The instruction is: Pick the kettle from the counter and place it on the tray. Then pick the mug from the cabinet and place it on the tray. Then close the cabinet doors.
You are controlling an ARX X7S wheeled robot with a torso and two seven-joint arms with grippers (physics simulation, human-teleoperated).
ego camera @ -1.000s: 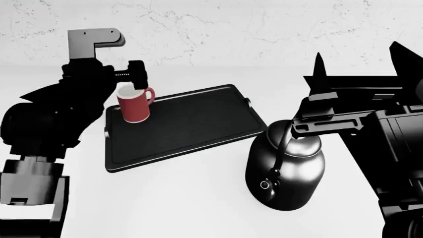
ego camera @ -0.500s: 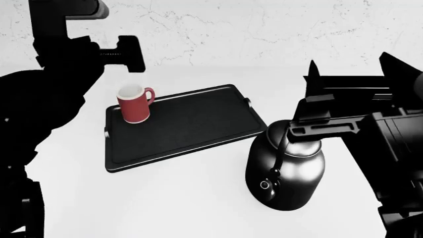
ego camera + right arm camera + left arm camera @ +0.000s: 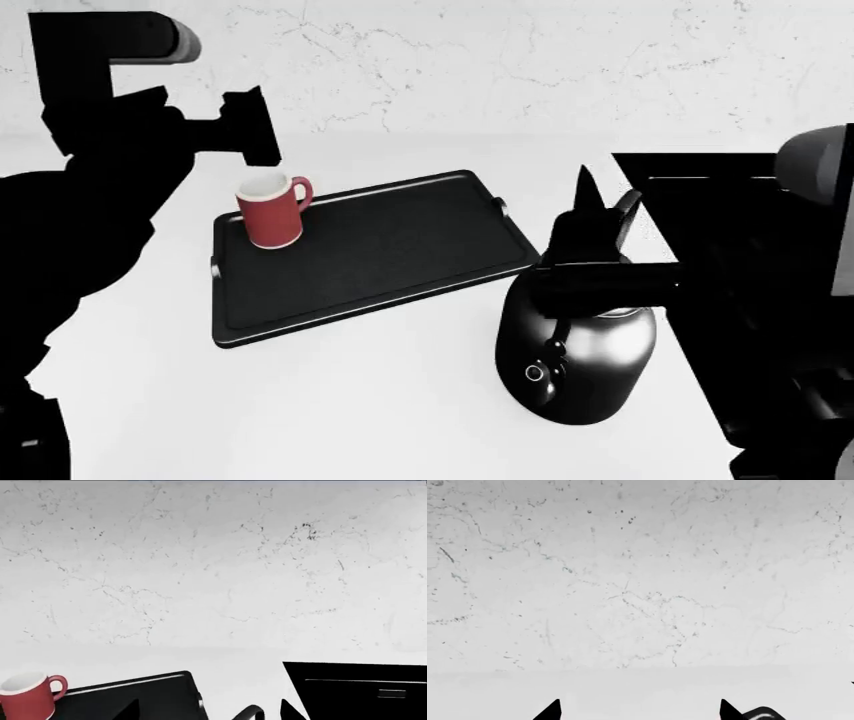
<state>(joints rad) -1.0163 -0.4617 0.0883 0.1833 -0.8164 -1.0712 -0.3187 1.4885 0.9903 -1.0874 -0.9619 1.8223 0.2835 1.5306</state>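
The dark-grey kettle (image 3: pixel 577 352) stands on the white counter (image 3: pixel 360 400), just right of the black tray (image 3: pixel 387 250). My right gripper (image 3: pixel 603 212) is open right above the kettle. In the right wrist view the kettle's handle arch (image 3: pixel 248 713) shows between the spread fingertips (image 3: pixel 291 710), and the fingers are not closed on it. The red mug (image 3: pixel 272 212) stands upright on the tray's back left corner and also shows in the right wrist view (image 3: pixel 27 696). My left gripper (image 3: pixel 248 125) is open and empty, raised above the mug and apart from it; its wrist view faces the wall.
The black sink (image 3: pixel 674 175) lies to the right of the kettle, mostly behind my right arm; it also shows in the right wrist view (image 3: pixel 360 690). A marbled white wall (image 3: pixel 467 60) stands behind the counter. The cabinet is out of view.
My left gripper has risen away from the mug, which stays on the tray. My right gripper has moved left and down to just over the kettle's handle.
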